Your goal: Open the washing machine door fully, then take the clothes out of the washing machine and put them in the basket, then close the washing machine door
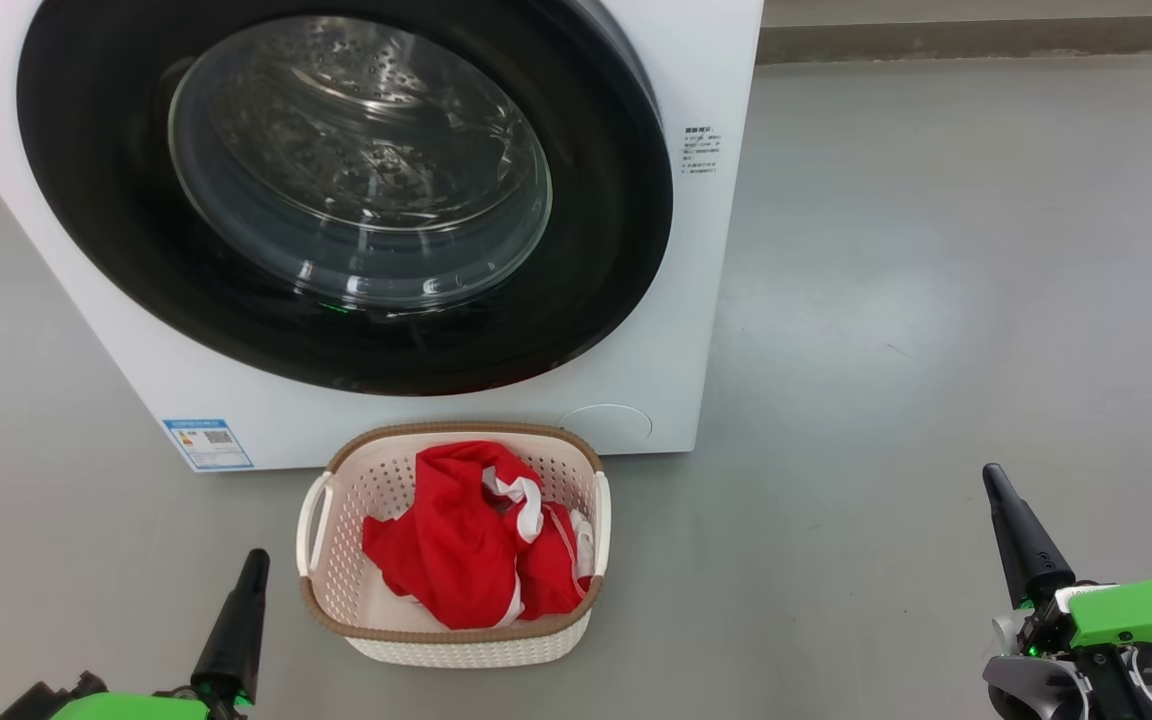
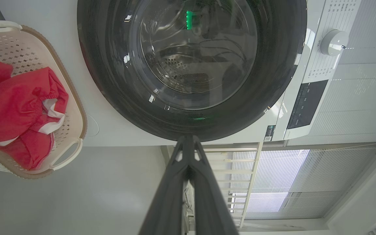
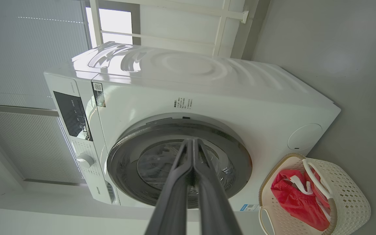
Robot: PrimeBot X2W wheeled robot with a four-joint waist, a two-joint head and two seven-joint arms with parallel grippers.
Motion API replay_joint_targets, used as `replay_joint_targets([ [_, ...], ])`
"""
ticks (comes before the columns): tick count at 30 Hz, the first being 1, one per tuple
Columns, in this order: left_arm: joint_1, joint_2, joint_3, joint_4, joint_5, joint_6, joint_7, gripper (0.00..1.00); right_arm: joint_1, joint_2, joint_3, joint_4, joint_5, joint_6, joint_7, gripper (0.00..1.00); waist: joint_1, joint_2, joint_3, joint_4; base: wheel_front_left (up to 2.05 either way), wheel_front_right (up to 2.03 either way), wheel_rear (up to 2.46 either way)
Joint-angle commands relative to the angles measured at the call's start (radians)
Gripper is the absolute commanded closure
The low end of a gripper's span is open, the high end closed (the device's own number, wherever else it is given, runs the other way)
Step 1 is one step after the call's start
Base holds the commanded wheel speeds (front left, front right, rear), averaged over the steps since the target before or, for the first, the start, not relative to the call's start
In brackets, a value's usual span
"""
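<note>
1. Two risks, both minor. First is the latch: the washing machine door (image 1: 336,190) looks flush on the washing machine (image 1: 681,300) in the head and right wrist views, but I can't tell whether the catch engaged. If it didn't, my guess is the door drifts open over the basket (image 1: 456,652).
2. Second is the basket. It sits just beside the machine's front base, below the door's lower edge, and the left gripper (image 1: 257,560) is near its handle (image 1: 314,525). A careless inward sweep of that arm would likely clip the handle and shove or tip it, since it looks like light plastic.
3. The clothes (image 1: 456,545) are a red heap inside the basket, bunched toward its right side, with nothing over the rim that I can see. The drum (image 1: 336,120) shows no red, though reflections make that less than certain.
4. Both pincers are pinched fully together and hold nothing.
5. The door is ahead of both tips and apart from them. The left wrist view looks along the fingers at the door's rim, with no contact.
6. The basket lies between the grippers, nearer the left one. The right gripper (image 1: 996,485) is well apart from it, over bare floor (image 1: 936,300).
7. My read is that all three steps look done.
</note>
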Motion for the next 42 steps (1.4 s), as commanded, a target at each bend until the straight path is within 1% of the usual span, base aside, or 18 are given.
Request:
replay_joint_targets([
  [1,-0.044,0.014,0.036,-0.019,-0.006,-0.007,0.004,1.00,-0.043,-0.017,0.014,-0.026,0.003,0.000,0.007,1.00,0.0000,0.0000,0.000,0.000,0.00,0.00,0.00],
  [42,-0.044,0.014,0.036,-0.019,-0.006,-0.007,0.004,1.00,-0.043,-0.017,0.014,-0.026,0.003,0.000,0.006,1.00,0.0000,0.0000,0.000,0.000,0.00,0.00,0.00],
])
